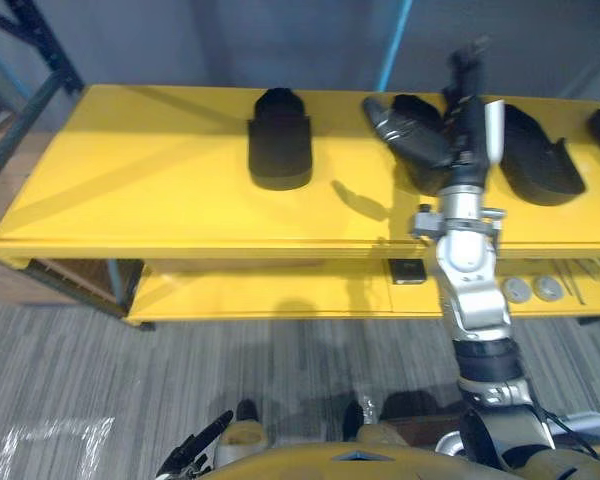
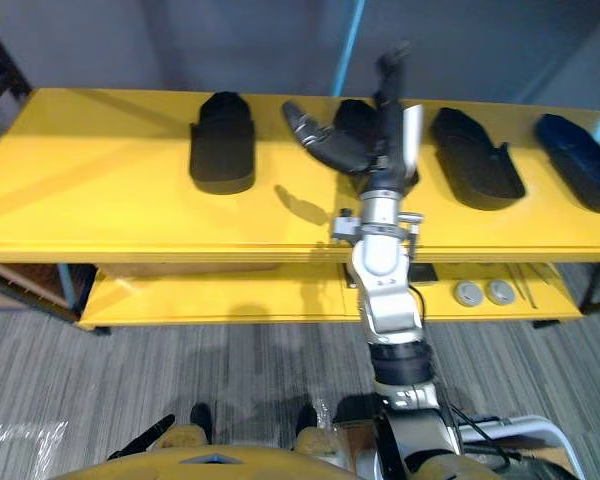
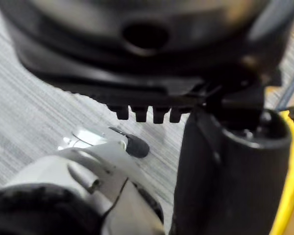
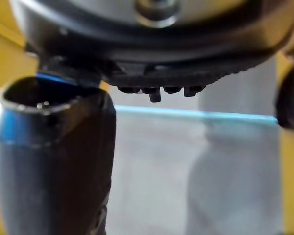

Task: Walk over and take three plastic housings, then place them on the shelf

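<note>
Grey striped carpet [image 1: 180, 370] fronts a yellow two-tier shelf [image 1: 130, 180] set against a grey wall, with a blue pole [image 1: 395, 40] rising behind it and a dark rack frame [image 1: 30, 60] at the far left. Four black plastic housings lie in a row on the top tier: the first housing [image 1: 279, 140] stands alone left of centre, the second housing [image 2: 352, 118] is partly covered by the robot's right hand, the third housing [image 1: 540, 155] lies just to the right of that hand, and the fourth housing [image 2: 580, 165] sits at the right edge. The right hand [image 1: 430, 140] reaches out over the top tier with its fingers [image 1: 385, 118] stretched forward and its thumb pointing out to the left; it grips nothing, and whether it touches the second housing cannot be told. The left hand [image 1: 195, 450] hangs low over the carpet, fingers loosely extended and holding nothing. On the lower tier lie a small black block [image 1: 408, 271] and two round silver discs [image 1: 532, 289], side by side.
</note>
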Available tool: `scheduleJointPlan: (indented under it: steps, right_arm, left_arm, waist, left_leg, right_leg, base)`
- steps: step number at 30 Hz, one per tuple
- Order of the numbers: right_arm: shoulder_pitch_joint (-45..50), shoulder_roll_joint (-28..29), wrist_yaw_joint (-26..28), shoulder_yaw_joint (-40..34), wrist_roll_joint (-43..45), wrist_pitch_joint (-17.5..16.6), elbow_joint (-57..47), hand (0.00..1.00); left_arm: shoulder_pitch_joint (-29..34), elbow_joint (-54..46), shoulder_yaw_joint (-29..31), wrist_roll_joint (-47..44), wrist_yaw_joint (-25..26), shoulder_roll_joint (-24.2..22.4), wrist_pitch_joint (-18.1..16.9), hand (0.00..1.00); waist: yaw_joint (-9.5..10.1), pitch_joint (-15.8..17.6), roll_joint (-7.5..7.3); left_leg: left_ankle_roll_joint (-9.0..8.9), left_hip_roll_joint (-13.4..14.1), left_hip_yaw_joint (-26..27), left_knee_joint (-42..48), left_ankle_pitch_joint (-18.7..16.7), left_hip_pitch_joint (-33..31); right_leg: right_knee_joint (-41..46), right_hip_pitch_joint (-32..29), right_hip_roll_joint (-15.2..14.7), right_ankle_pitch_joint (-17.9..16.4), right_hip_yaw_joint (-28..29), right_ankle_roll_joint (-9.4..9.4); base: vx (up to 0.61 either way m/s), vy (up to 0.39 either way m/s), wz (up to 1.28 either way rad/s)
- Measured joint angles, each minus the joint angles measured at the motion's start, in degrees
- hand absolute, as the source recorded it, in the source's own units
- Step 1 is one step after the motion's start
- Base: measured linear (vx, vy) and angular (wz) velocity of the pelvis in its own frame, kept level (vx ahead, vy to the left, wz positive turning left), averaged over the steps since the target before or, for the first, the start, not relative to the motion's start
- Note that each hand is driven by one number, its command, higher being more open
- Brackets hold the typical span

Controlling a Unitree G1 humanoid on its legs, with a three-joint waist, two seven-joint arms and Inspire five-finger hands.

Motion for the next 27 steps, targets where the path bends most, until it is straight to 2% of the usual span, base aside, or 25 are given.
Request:
scheduleJointPlan:
  steps: [3, 5, 8, 10, 14, 17, 20, 23, 27]
  right_arm:
    - [7.47, -1.47, 2.64, -5.87, 6.43, -1.49, -4.63, 1.00]
    - [15.55, -1.41, 6.92, -9.19, 13.19, -1.63, -5.41, 1.00]
    - [26.14, 1.77, 9.81, -9.96, 13.17, -1.61, -5.38, 1.00]
    - [31.25, 4.67, 9.92, -9.67, 13.16, -1.62, -5.39, 1.00]
    - [40.49, 10.00, 9.89, -5.65, 12.39, -1.96, -5.65, 1.00]
    - [44.93, 11.36, 9.11, -3.62, 8.20, -3.58, -5.63, 1.00]
    - [47.48, 11.56, 6.62, -3.40, 8.06, -5.35, -4.43, 1.00]
    - [48.18, 11.95, 1.81, -3.37, 5.12, -8.25, 0.51, 1.00]
    - [49.81, 13.57, -1.01, -4.79, 3.70, -9.20, 3.95, 1.00]
  left_arm:
    - [0.25, 1.53, -0.51, 2.16, 0.01, 0.49, -0.35, 1.00]
    - [0.16, 2.51, -1.06, 4.41, -0.01, 0.68, -0.43, 1.00]
    - [-0.64, 3.46, -1.28, 5.75, 0.16, 0.03, -0.52, 1.00]
    - [-1.64, 3.77, -0.97, 5.77, 0.50, -0.54, -0.91, 1.00]
    - [-2.04, 3.07, -0.97, 5.75, 0.73, -1.52, -1.89, 1.00]
    - [-2.03, 2.60, -1.81, 5.79, 0.84, -1.95, -1.88, 1.00]
    - [-1.96, 2.00, -3.56, 5.97, 0.80, -2.10, -1.83, 1.00]
    - [-2.05, 1.47, -4.86, 5.91, 0.70, -2.14, -1.69, 1.00]
    - [-1.97, 0.84, -6.29, 5.71, 0.71, -2.08, -0.94, 1.00]
  waist:
    - [-2.44, -1.91, -0.33]
    - [-5.20, -2.68, -0.18]
    - [-7.49, -3.10, 0.67]
    - [-8.75, -3.33, 1.07]
    - [-9.80, -3.56, 1.65]
    - [-9.82, -4.32, 2.05]
    - [-10.02, -5.31, 2.54]
    - [-10.04, -5.42, 2.69]
    - [-9.96, -5.44, 2.73]
  left_leg:
    - [-0.17, 0.01, 3.58, 0.62, -1.53, 1.31]
    - [-0.36, 0.01, 7.58, 1.73, -3.32, 2.97]
    - [-0.79, 0.23, 12.90, 2.49, -4.80, 4.60]
    - [-0.80, 0.42, 15.11, 2.45, -4.92, 4.80]
    - [-1.61, 1.06, 20.73, 2.47, -5.68, 6.83]
    - [-2.34, 1.77, 23.34, 2.62, -6.17, 7.81]
    - [-2.85, 2.43, 24.12, 2.78, -6.16, 7.77]
    - [-3.33, 3.18, 24.91, 3.30, -6.39, 7.85]
    - [-3.69, 3.92, 25.26, 3.55, -6.62, 8.16]
  right_leg:
    - [0.07, -0.66, 0.13, 0.17, 3.43, 0.22]
    - [0.21, -0.94, 0.31, 0.41, 7.19, 0.49]
    - [0.34, -1.91, 1.14, 1.06, 12.13, 0.58]
    - [0.33, -2.91, 1.44, 1.62, 14.13, 0.73]
    - [0.29, -3.67, 2.86, 2.25, 18.25, 0.75]
    - [0.28, -4.07, 3.09, 2.43, 17.59, 0.86]
    - [0.25, -4.44, 3.66, 2.71, 17.35, 0.60]
    - [0.04, -4.46, 4.27, 2.95, 17.32, 0.54]
    - [-0.05, -4.16, 4.72, 3.00, 16.06, 0.57]
  base:
    - [0.04, 0.050, -0.72]
    - [0.02, 0.071, -0.87]
    - [-0.01, 0.045, -0.89]
    - [-0.02, -0.009, -0.65]
    - [-0.05, -0.028, -0.58]
    - [-0.05, -0.039, -0.41]
    - [-0.01, -0.052, -0.12]
    - [-0.01, -0.047, -0.09]
    - [-0.03, -0.037, -0.02]
